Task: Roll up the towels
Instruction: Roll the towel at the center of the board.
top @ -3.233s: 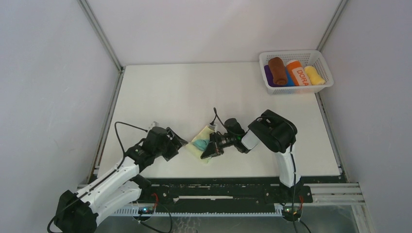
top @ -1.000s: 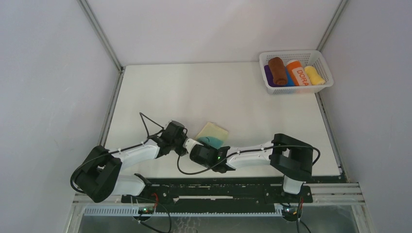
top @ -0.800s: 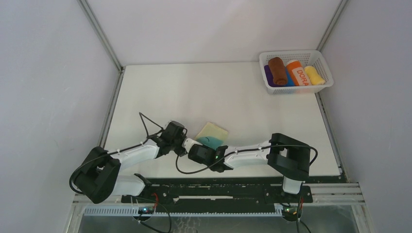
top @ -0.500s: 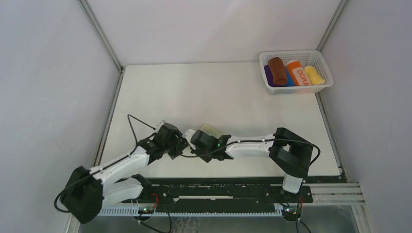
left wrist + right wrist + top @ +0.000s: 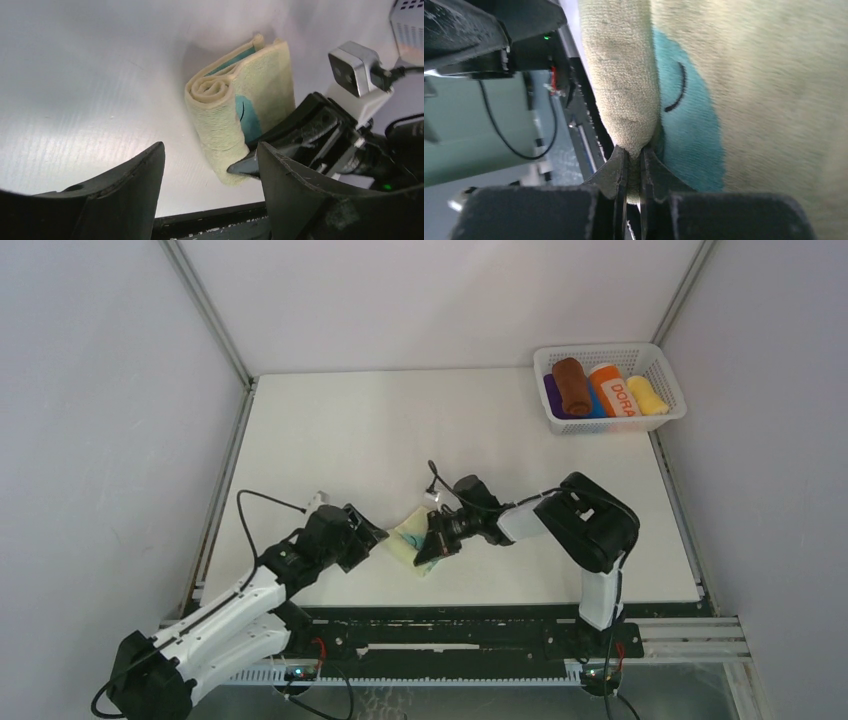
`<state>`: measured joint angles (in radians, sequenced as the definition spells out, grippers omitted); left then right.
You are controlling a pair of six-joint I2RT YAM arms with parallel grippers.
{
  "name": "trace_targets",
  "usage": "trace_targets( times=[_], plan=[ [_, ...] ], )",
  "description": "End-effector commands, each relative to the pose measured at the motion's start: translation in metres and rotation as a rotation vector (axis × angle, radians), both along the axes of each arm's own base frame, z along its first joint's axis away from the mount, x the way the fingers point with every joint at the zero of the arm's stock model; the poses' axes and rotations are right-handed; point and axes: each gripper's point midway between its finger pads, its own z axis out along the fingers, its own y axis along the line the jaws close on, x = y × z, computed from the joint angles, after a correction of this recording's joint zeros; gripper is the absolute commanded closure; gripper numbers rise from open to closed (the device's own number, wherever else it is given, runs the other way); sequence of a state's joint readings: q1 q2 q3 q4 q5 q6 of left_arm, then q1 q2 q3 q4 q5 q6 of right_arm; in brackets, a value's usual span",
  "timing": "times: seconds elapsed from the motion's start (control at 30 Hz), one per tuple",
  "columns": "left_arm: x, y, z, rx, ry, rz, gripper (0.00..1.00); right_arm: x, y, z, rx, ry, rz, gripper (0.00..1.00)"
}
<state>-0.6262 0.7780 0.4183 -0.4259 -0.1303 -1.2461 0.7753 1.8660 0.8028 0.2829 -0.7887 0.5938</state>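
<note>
Boxed in on three sides by pale grey walls [image 5: 440, 300], with slanting metal posts [image 5: 205, 310] in the far corners. Below them, a white surface [image 5: 400, 430], matte and plain, ending at a black rail [image 5: 480, 635] along the near edge.

Reaching in from that rail:
- The left arm [image 5: 240, 595], stretched low and slanting toward the middle, with a thin black cable [image 5: 262, 498] looping above it.
- The right arm [image 5: 590, 530], folded back on itself and pointing left, hiding part of the cloth from the overhead view.

In the far right corner, a white mesh basket [image 5: 600, 348], well apart from both arms. Packed inside, side by side:
- the rust-brown towel [image 5: 572, 386], rolled up
- an orange roll [image 5: 615, 390] lettered "DORA"
- a yellow roll [image 5: 647, 395]
- beneath them, a purple roll [image 5: 551, 395] and a sliver of a blue roll [image 5: 596, 405]

Near the front middle, between the two grippers, the teal-and-cream towel [image 5: 410, 535]. Lying on the surface, cream side out, partly rolled, its spiral end clear in the left wrist view. On the flat part beside the roll, a teal patch crossed by a dark curved line.

Right gripper [image 5: 633, 155] pressed together, pinching the near end of that roll. Left gripper [image 5: 207, 155] spread wide, holding nothing, just beside the roll and facing its spiral end.
</note>
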Motion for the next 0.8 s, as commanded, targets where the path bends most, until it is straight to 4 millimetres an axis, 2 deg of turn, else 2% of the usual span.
trace_targets(
  times=[0.0,0.23,0.37,0.5,0.6,0.77],
  plan=[
    [0.002,-0.018,-0.001,-0.05,-0.01,-0.063,0.28,0.002,-0.001,0.015,0.183,0.225,-0.052,1.0],
    [0.014,-0.036,-0.006,-0.062,0.005,-0.105,0.3,0.007,-0.015,-0.011,0.148,0.357,-0.138,1.0],
    [0.021,-0.044,-0.014,-0.049,0.024,-0.114,0.36,0.006,-0.021,-0.023,0.1,0.381,-0.178,1.0],
    [0.025,-0.051,-0.026,-0.015,0.061,-0.138,0.43,0.009,-0.026,-0.027,0.065,0.346,-0.201,0.99],
    [0.025,-0.054,-0.038,0.017,0.102,-0.153,0.44,0.012,-0.029,-0.026,0.009,0.273,-0.2,0.92],
    [0.019,-0.047,-0.055,0.078,0.166,-0.149,0.45,0.019,-0.035,-0.008,-0.075,0.081,-0.172,0.68]
  ],
)
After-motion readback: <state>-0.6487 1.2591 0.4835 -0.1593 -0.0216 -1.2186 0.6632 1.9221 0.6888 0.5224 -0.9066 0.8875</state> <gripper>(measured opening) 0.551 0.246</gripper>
